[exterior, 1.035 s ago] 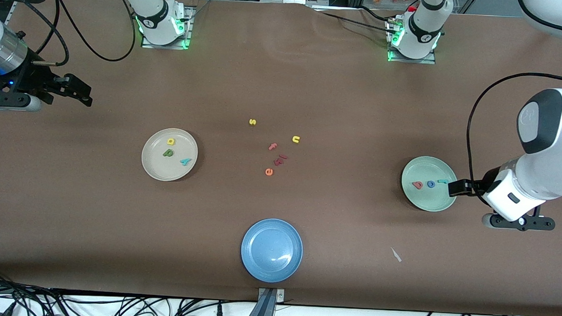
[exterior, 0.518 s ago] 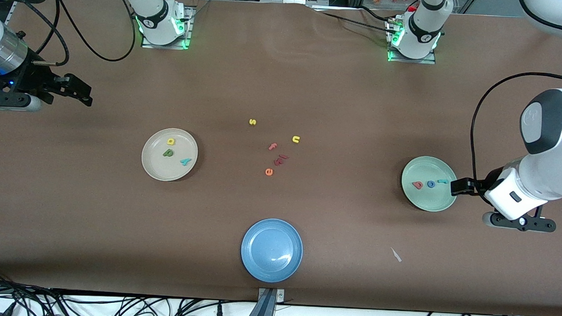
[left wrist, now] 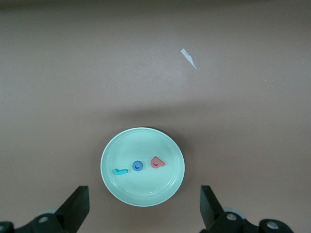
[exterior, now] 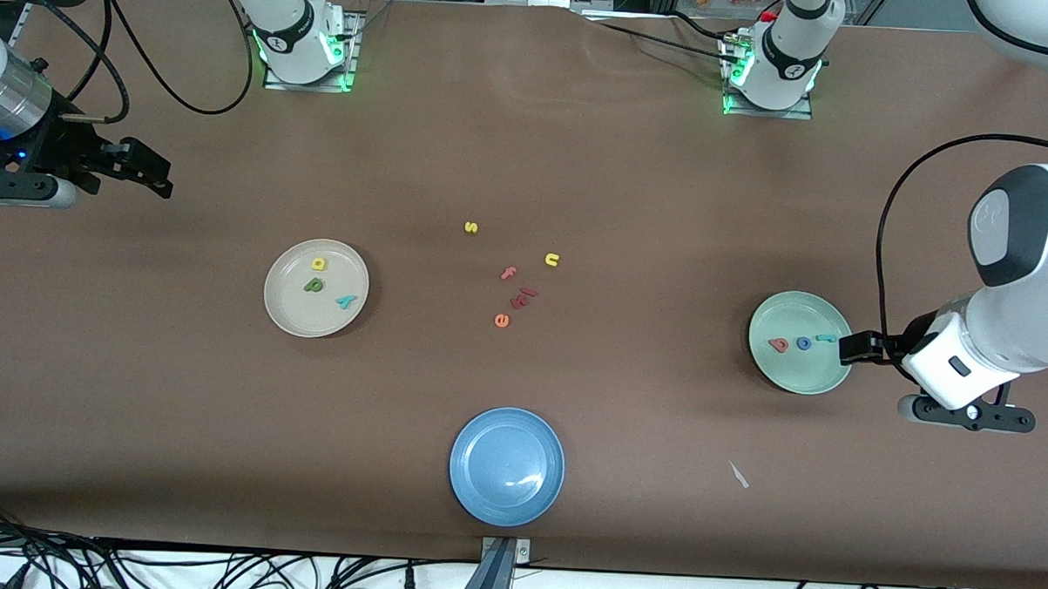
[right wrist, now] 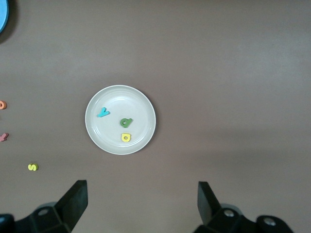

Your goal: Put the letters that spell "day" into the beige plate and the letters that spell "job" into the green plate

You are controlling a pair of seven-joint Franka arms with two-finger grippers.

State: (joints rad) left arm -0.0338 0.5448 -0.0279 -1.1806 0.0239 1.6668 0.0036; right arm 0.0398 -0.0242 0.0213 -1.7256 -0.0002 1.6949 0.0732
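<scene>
Now j, o, b lie in a row across the green plate; both grippers' fingers apart

We are looking at a robotics lab: two white arm bases with green status lights are bolted to metal plates on a tabletop covered in brown sheeting, black cables loop across it, and more wiring tangles along the front camera's edge.

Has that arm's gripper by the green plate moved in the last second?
No. The left gripper is still by the green plate, empty and open.
</scene>
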